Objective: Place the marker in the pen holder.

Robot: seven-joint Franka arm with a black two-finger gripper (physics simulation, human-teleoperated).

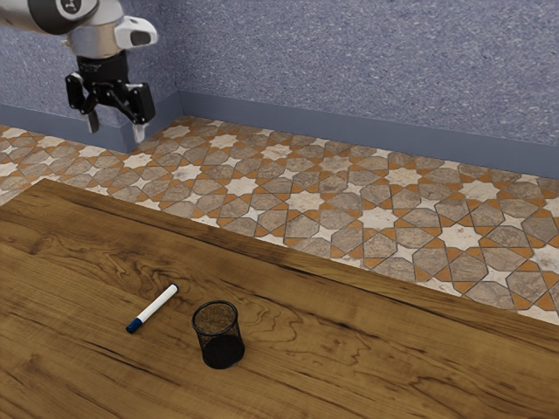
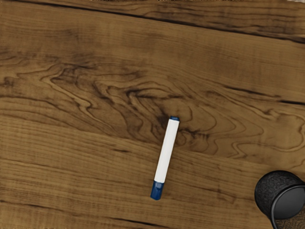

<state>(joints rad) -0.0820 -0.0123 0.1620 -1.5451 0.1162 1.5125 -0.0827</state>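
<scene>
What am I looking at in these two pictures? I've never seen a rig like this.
This is a simulated scene with one robot arm ending in a black two-finger gripper. The exterior view comes from a camera at the arm's side; the wrist view comes from a camera on the arm's hand, looking down.

On the wooden table lie a white marker with a blue cap and, beside it but not touching, an upright black mesh pen holder. The gripper is open above the tabletop's level and holds nothing.
</scene>
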